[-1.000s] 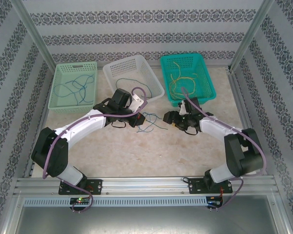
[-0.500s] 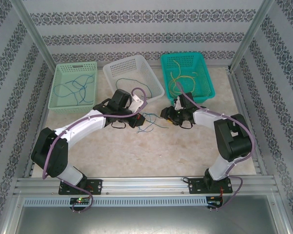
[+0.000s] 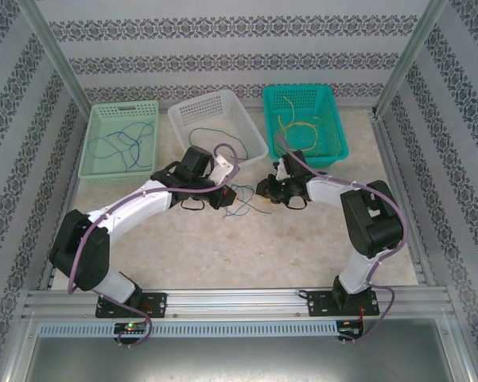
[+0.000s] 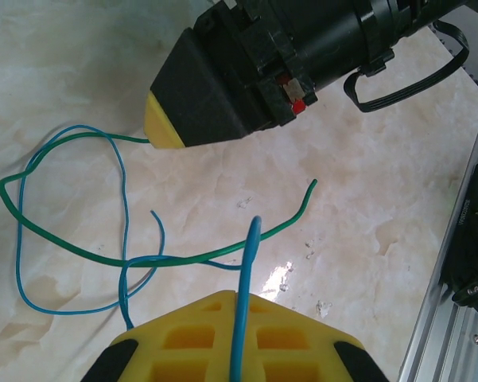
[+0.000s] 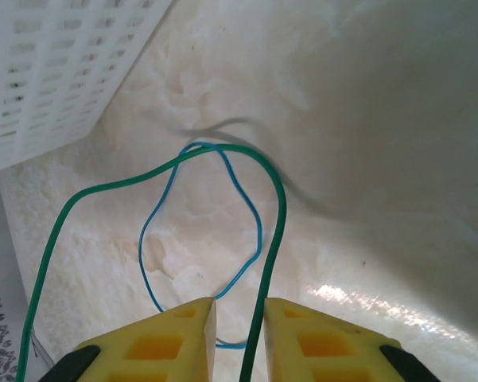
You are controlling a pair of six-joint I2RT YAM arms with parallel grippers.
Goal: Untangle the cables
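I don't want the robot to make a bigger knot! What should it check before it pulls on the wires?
1. The left gripper is shut on the blue cable: ok, the strand runs between its closed fingers.
2. The green cable lies between the fingers of the right gripper: ok.
3. The right gripper is clamped on the green cable: not ok, a gap shows beside the strand.
4. The two cables lie apart: not ok, they cross on the table.
5. Room to pull beside the white basket: cannot tell.
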